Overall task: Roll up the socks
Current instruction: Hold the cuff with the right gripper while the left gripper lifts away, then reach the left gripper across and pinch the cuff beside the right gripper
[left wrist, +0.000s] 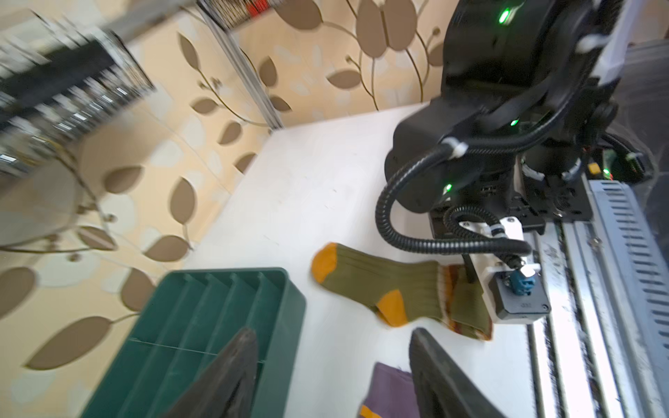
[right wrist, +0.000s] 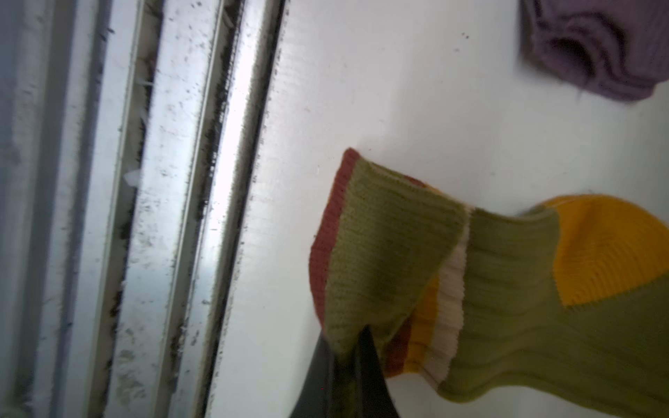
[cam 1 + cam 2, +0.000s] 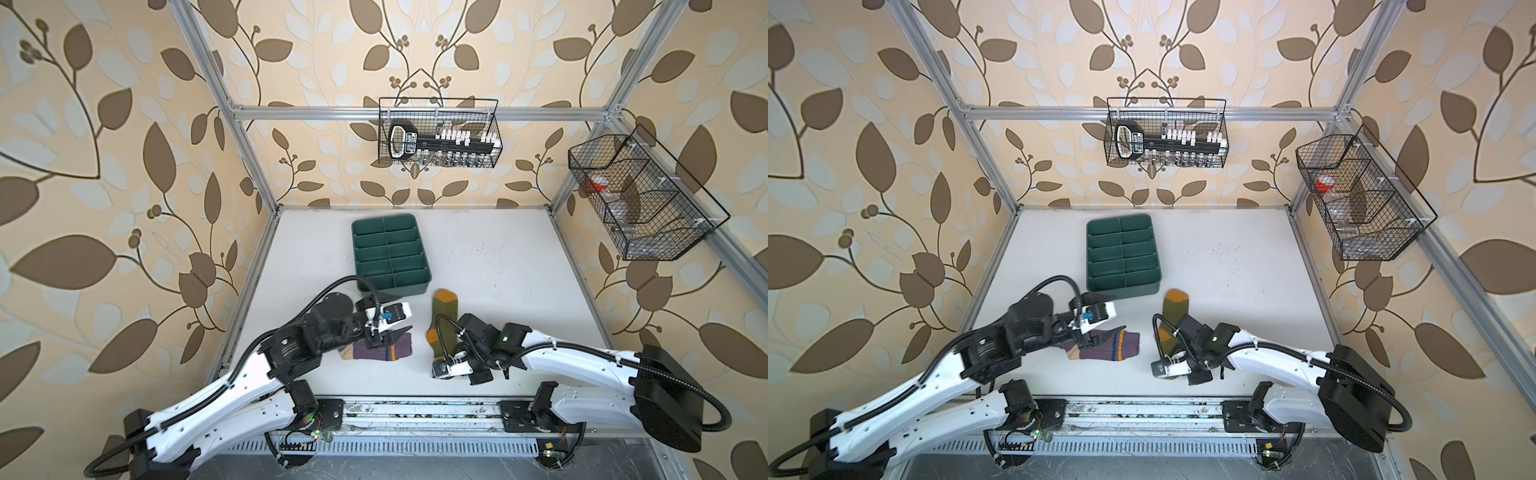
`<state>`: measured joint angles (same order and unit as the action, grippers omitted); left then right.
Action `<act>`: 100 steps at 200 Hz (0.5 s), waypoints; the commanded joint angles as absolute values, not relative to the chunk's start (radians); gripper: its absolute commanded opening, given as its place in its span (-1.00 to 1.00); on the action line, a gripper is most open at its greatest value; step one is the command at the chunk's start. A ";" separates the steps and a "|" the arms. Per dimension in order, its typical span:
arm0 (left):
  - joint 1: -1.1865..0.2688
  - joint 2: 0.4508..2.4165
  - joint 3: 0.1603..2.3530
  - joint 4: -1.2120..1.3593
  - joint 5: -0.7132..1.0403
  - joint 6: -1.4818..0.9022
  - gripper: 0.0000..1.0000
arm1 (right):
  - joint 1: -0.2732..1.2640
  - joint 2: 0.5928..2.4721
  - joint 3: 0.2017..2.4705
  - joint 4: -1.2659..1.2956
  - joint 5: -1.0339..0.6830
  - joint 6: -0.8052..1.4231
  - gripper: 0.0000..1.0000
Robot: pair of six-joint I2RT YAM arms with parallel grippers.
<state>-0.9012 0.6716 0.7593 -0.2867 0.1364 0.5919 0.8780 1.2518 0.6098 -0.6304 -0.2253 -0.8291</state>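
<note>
- The right fingers (image 2: 373, 383) are closed tight on the cuff of the olive sock (image 2: 506, 289). They pinch the ribbed edge so that it folds back over the cream, mustard and brown stripes.
- The olive sock lies on the table (image 3: 519, 270) just in front of the dark green tray (image 3: 399, 286). Its mustard toe points toward the tray and its cuff end lies under the right wrist (the top views hide the pinch itself; only the right wrist view shows it).
- The left fingers (image 1: 231, 372) stand wide apart with nothing between them, poised over the cuff end of the purple sock (image 3: 399, 347).
- The purple sock lies on the table to the left of the olive one, and the two do not touch. Its beige heel and navy-yellow stripes show in both top views. The toe end sits under the left arm, so I cannot tell whether any of it is turned over.
- As I judge it, the task is at an early stage. Neither sock is a roll, and neither sits in the tray.
- The olive sock has only a first fold at the cuff, and what shows of the purple one looks loose and flat.
- What is left is nearly everything: working the olive fold along the leg and foot into a tight roll, then taking hold of the purple sock and rolling it too.
</note>
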 commanded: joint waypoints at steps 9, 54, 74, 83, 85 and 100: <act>-0.897 0.641 0.824 -0.507 0.134 0.888 0.38 | 0.802 1.426 0.739 -0.845 -0.462 -0.838 -1.00; -1.115 0.695 0.773 -0.525 -0.069 1.024 0.41 | 0.678 1.672 0.907 -0.998 -0.567 -0.920 -1.00; -1.285 0.759 0.694 -0.440 -0.238 1.066 0.43 | 0.635 1.712 0.923 -1.007 -0.559 -0.930 -1.00; -1.349 0.803 0.663 -0.386 -0.295 1.071 0.42 | 0.623 1.720 0.928 -1.004 -0.555 -0.931 -1.00; -1.361 0.815 0.654 -0.374 -0.304 1.070 0.42 | 0.620 1.721 0.928 -1.003 -0.556 -0.931 -1.00; -1.425 0.898 0.603 -0.257 -0.329 1.050 0.41 | 0.607 1.731 0.928 -0.990 -0.556 -0.927 -1.00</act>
